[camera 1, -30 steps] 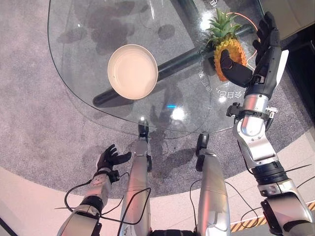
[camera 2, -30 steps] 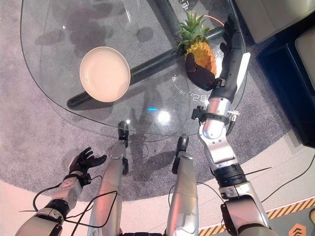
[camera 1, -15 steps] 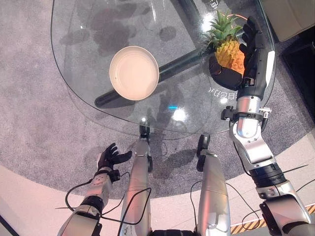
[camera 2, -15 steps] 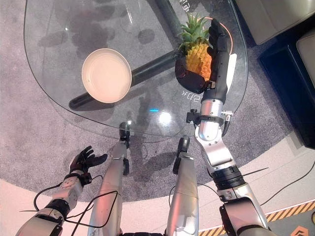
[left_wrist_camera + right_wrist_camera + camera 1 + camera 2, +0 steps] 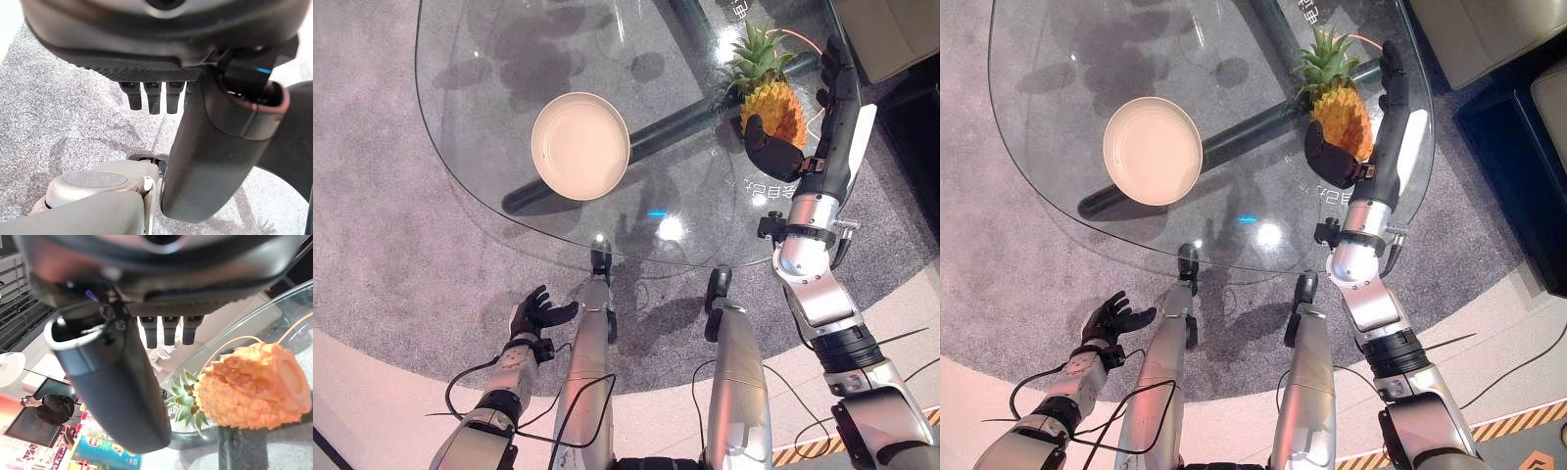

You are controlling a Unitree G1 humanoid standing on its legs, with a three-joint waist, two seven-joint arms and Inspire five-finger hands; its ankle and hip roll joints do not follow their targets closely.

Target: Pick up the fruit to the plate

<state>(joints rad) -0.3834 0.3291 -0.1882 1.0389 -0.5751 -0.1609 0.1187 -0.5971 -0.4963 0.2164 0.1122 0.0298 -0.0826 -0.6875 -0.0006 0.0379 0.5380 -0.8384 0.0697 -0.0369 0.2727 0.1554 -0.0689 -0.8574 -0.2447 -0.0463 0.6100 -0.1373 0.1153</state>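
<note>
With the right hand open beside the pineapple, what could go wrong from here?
The pineapple lies near the glass table's far right edge, so a nudge from the open right hand could roll it off. The plate sits far across the table, making a long carry.

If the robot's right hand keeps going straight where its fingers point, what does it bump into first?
Probably nothing soon. The right robot hand points past the pineapple, which lies beside its palm, toward the far edge of the glass table. Depth is hard to judge.
</note>
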